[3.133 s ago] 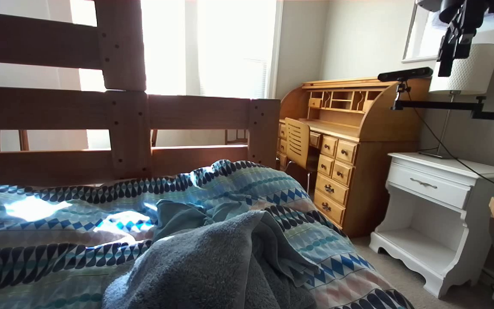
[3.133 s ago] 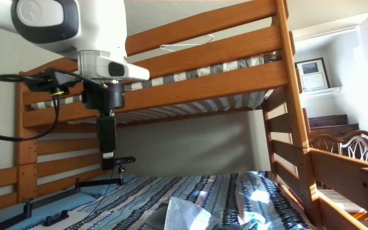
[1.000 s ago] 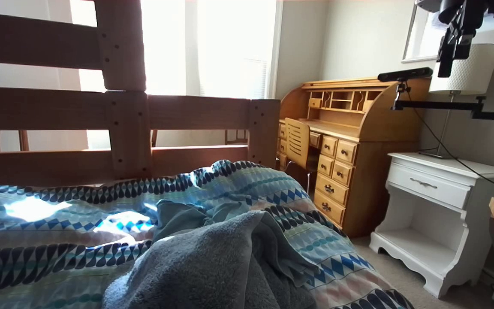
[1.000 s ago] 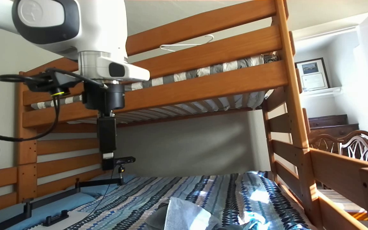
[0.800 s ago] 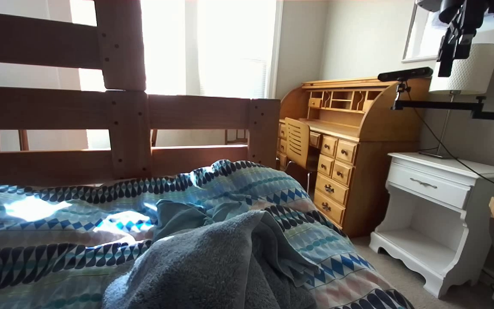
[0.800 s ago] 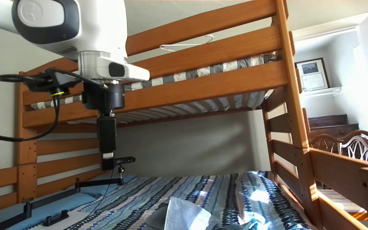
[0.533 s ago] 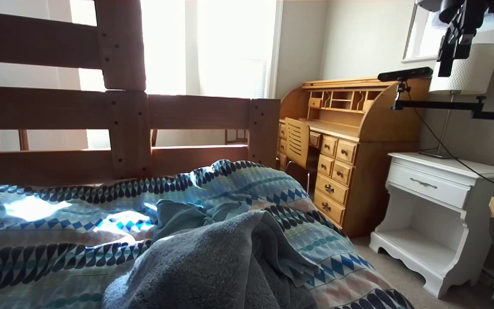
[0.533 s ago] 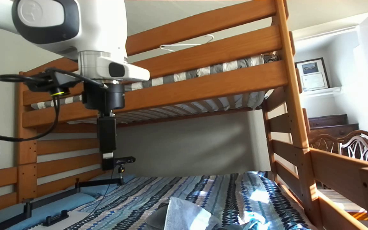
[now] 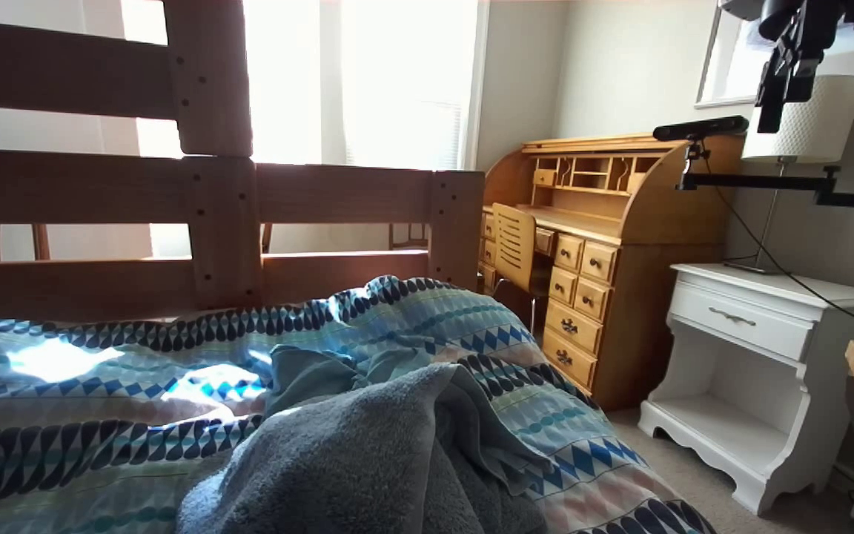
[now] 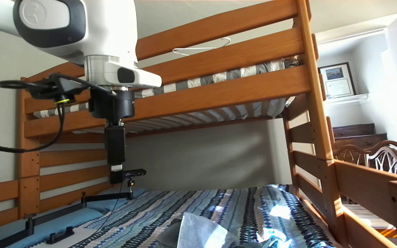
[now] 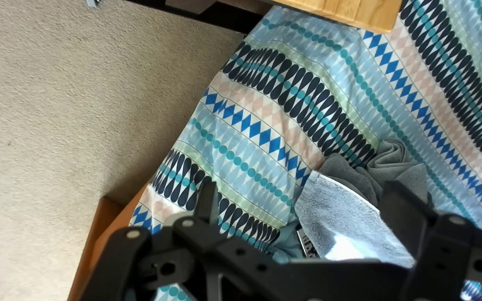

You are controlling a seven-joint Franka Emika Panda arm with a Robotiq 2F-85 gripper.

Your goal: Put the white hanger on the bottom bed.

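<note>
Hanger (image 10: 198,48) by upper-bunk rail (image 10: 240,53), higher than gripper (image 11: 301,196), well apart; gripper spread wide; bottom bed (image 11: 245,140) beneath.

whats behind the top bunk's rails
In an exterior view, part of a white hanger and, lower, patterned bedding show between the rails. The rails cover the remainder; what supports the hanger can't be seen.

In an exterior view you see a bright window (image 9: 405,81) at twelve o'clock, roll-top desk (image 9: 638,285) at three, nightstand (image 9: 760,335) at four.
</note>
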